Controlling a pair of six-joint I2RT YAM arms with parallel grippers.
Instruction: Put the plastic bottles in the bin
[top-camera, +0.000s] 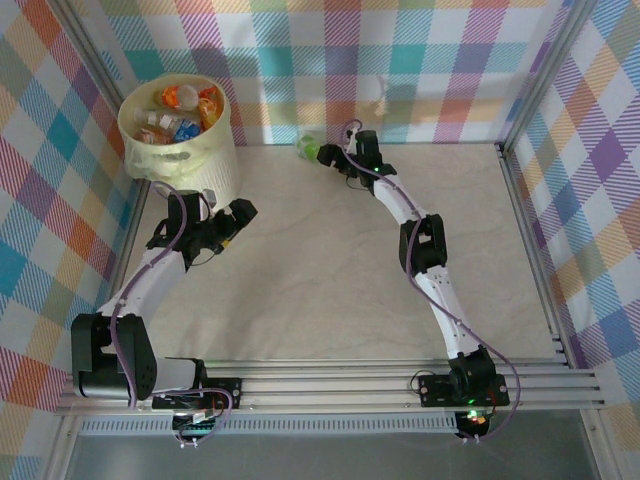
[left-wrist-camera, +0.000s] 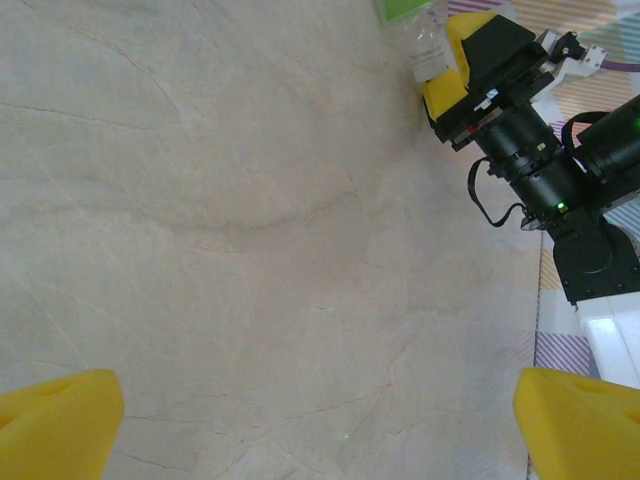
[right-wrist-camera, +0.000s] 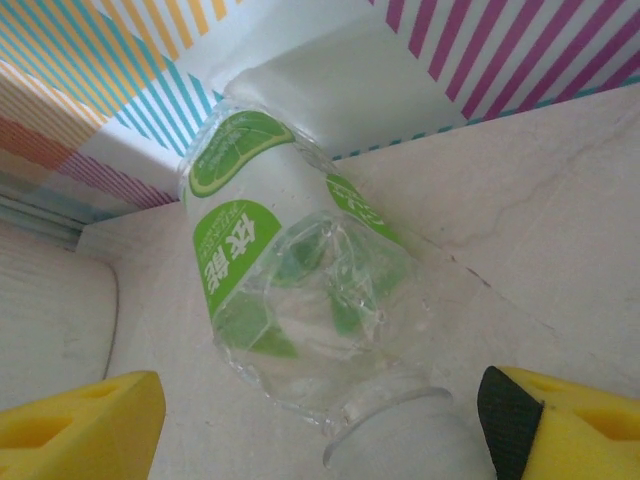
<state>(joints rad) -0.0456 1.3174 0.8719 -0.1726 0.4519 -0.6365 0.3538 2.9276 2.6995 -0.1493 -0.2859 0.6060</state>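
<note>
Working the pick-up step on what looks like the last loose bottle. Bracketing it with the right gripper (right-wrist-camera: 320, 405): yellow fingers (right-wrist-camera: 85, 425) standing apart on either side of the neck end, not clamping, holding nothing yet (right-hand pad sitting very near the neck, contact too close to call). Straddling a crushed, clear green-labelled bottle (right-wrist-camera: 290, 270), lying on its side with the neck toward the wrist and the body reaching away to the checked far wall (right-wrist-camera: 330, 60). Seen from above, finding that bottle at the far edge of the table (top-camera: 330, 290), about mid-width, right against the wall. Keeping the left gripper (left-wrist-camera: 320, 430) spread wide over bare tabletop on the left, carrying nothing. Leaving the bin (top-camera: 205, 165) in the far left corner, already holding a heap of other bottles (top-camera: 180, 110).

Calling next, most likely, for squeezing onto the thin, crumpled plastic firmly enough not to slip off the neck. Then lifting clear of the wall, carrying leftward along the far side to above the bin's rim and letting go there. Also minding the left gripper, sitting near the bin.
</note>
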